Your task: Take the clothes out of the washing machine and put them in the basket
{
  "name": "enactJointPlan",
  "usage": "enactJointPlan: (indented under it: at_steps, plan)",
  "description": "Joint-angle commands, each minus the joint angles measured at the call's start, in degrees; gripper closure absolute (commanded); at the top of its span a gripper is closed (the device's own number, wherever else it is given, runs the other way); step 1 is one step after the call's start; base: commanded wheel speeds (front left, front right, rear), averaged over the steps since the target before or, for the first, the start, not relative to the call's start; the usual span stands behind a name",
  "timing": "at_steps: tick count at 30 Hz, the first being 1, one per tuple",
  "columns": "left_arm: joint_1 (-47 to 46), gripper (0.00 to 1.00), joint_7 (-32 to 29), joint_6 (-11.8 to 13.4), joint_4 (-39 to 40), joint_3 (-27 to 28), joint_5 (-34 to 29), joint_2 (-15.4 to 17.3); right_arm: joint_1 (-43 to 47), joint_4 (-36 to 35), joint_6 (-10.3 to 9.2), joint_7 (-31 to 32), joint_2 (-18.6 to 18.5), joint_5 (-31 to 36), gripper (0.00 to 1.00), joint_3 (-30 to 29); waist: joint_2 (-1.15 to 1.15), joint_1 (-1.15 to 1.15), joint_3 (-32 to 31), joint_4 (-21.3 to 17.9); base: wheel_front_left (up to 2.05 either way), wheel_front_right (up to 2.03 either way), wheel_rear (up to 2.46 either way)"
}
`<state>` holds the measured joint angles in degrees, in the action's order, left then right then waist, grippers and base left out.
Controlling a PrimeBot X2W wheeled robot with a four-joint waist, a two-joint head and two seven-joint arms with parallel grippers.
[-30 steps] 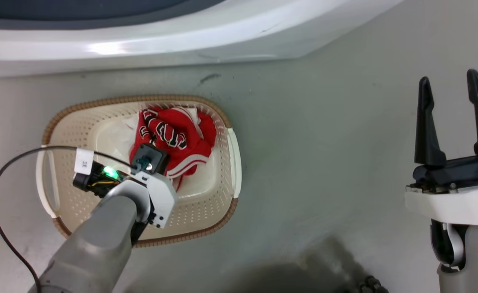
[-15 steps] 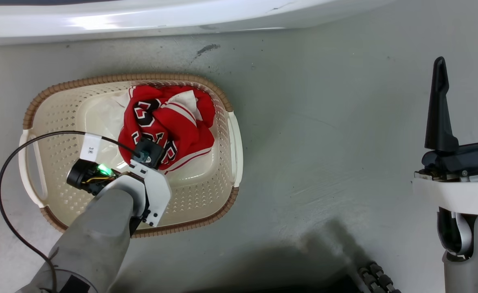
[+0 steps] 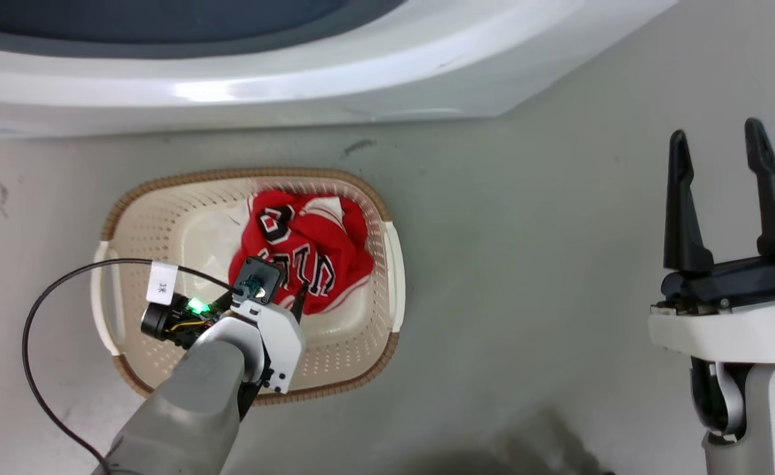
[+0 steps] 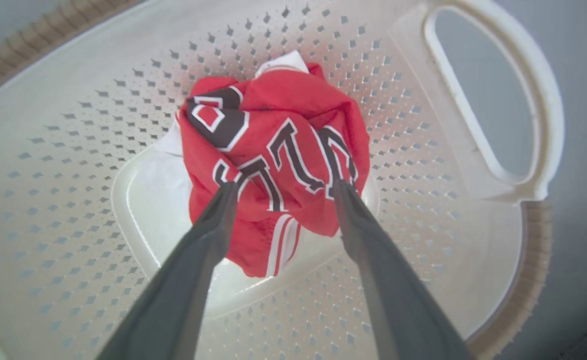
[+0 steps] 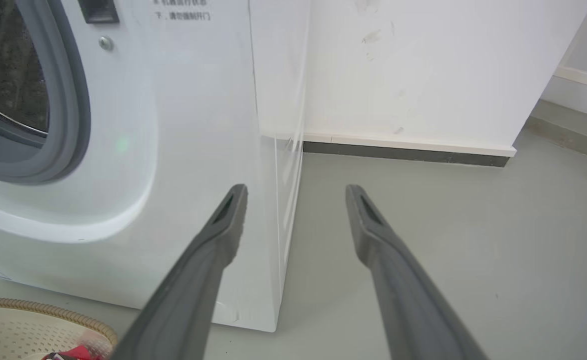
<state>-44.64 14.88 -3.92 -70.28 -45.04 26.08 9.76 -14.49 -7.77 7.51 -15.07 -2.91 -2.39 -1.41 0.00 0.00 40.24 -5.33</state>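
Note:
The clothes [image 3: 308, 251] are a crumpled red bundle with black white-edged lettering and white stripe trim, lying in the right half of the basket [image 3: 163, 231]. In the left wrist view my left gripper [image 4: 284, 186] is open just above the clothes [image 4: 273, 150], its fingers [image 4: 208, 240] astride the bundle and holding nothing. In the head view my right gripper [image 3: 721, 171] stands open and empty over bare floor far to the right. The washing machine [image 3: 295, 86] fills the top edge. Its grey rubber ring [image 5: 76, 100] shows in the right wrist view.
The basket sits on grey floor [image 3: 526, 264] just in front of the washing machine. A black cable [image 3: 51, 297] loops from my left wrist over the basket's left handle. A white wall with a dark skirting [image 5: 408, 155] stands right of the machine.
The head camera has moved, shifting the whole picture. The red bundle's folds have changed under my left gripper, and one of its fingers now shows beside the wrist. The right gripper holds its pose.

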Motion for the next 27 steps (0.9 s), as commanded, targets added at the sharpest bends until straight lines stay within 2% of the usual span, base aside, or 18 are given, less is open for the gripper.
enactJointPlan:
  at_steps: [1, 8, 15, 22, 27]
  plan:
    - [0.4, 0.0, 0.3, 0.5, 1.0, 0.5, 0.1, -0.1, 0.8, 0.1, -0.04, -0.2, 0.1, -0.1, 0.0, 0.0, 0.0, 0.0, -3.1, 1.0, 0.0, 0.0, 0.0]
    - [8.0, 0.0, 0.3, 4.6, 15.6, 6.3, -0.9, 2.3, 3.6, 1.5, -0.04, -0.2, 0.1, -0.5, 0.0, 0.0, 0.0, 0.0, -9.6, 1.9, 0.0, 0.0, 0.0]
    - [15.5, 0.0, 0.3, 8.1, 31.4, 14.6, -4.5, 4.2, 6.6, 2.3, -0.04, -0.2, 0.1, -0.5, 0.0, 0.6, 0.0, 0.0, -15.0, 2.1, 0.0, 0.0, 0.0]
    - [19.5, 0.0, 0.3, 9.1, 42.4, 21.7, -8.3, 4.9, 8.2, 2.9, -0.04, -0.2, 0.0, -0.9, 0.0, 0.8, 0.0, 0.0, -18.7, 1.6, 0.0, 0.0, 0.0]
    - [17.6, 0.0, 0.3, 8.5, 45.0, 26.3, -9.6, 5.2, 8.5, 3.0, -0.04, -0.2, 0.0, -1.3, 0.0, 1.1, 0.0, 0.0, -19.5, 1.2, 0.0, 0.0, 0.0]
